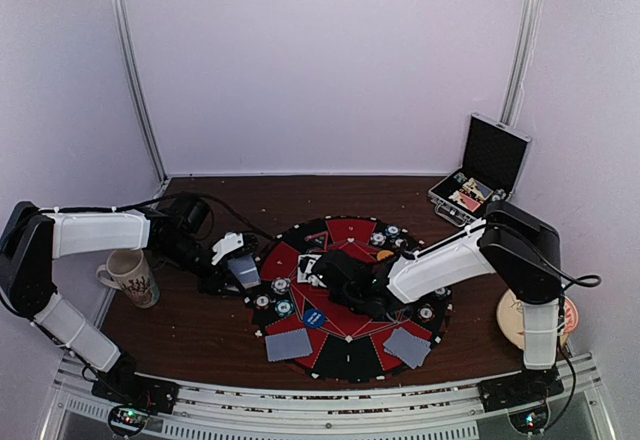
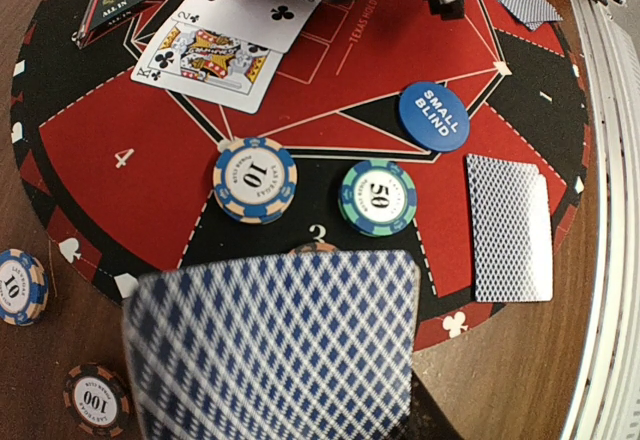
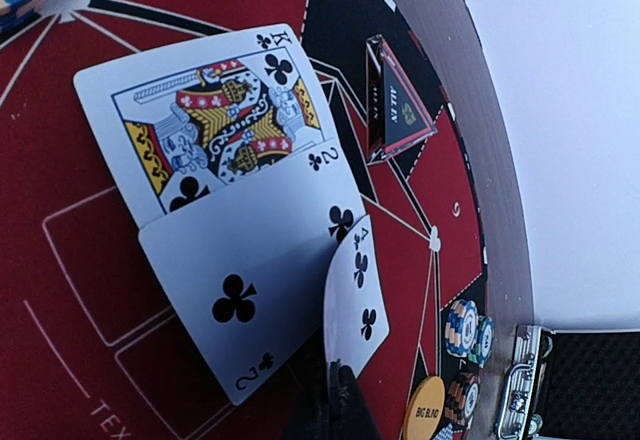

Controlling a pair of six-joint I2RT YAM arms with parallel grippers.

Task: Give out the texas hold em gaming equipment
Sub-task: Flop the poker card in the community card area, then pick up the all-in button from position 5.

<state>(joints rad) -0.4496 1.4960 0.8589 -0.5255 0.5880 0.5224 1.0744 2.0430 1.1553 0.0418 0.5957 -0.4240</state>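
Note:
On the round red-and-black poker mat the king of clubs and two of clubs lie face up, overlapping. My right gripper is shut on the lower edge of a four of clubs, tilted up beside the two. My left gripper hovers over the mat's left edge, shut on a deck of blue-backed cards that hides its fingers. Below it sit a 10 chip, a 50 chip, the blue small-blind disc and a face-down card.
A patterned mug stands at the left, an open black case at the back right, a plate at the right. The orange big-blind disc, chip stacks and an all-in marker are on the mat. Loose chips lie off it.

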